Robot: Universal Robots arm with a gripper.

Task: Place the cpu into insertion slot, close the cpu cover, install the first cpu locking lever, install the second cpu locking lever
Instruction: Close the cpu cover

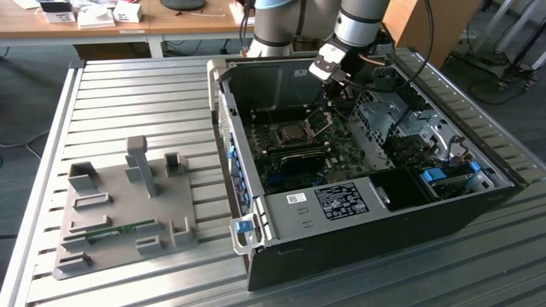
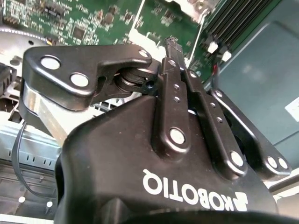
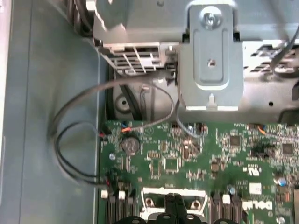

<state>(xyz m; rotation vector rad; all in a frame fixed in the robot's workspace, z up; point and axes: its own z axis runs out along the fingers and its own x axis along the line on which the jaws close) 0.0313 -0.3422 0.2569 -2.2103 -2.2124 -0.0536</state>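
A slatted metal table (image 1: 128,96) carries an open desktop computer case (image 1: 358,211), which lies on its side along the table edge at the exterior view's right. A grey moulded fixture (image 1: 128,211) sits at the table's near corner at the exterior view's left, with a memory stick (image 1: 111,232) lying in one of its slots. The robot arm (image 1: 358,22) reaches down over the case's far wall.

The green motherboard (image 1: 341,157) covers the case floor, and both wrist views show it crowded with small parts and cables. The gripper (image 1: 335,86) hangs inside the case above the board, near its far edge. In the second wrist view the gripper (image 2: 170,46) has its jaws drawn together at the tips.

The cpu cover (image 1: 319,118) appears to stand tilted up from the socket's edge, just below the gripper. The cpu (image 1: 288,133) lies flat in the socket at the middle of the board.
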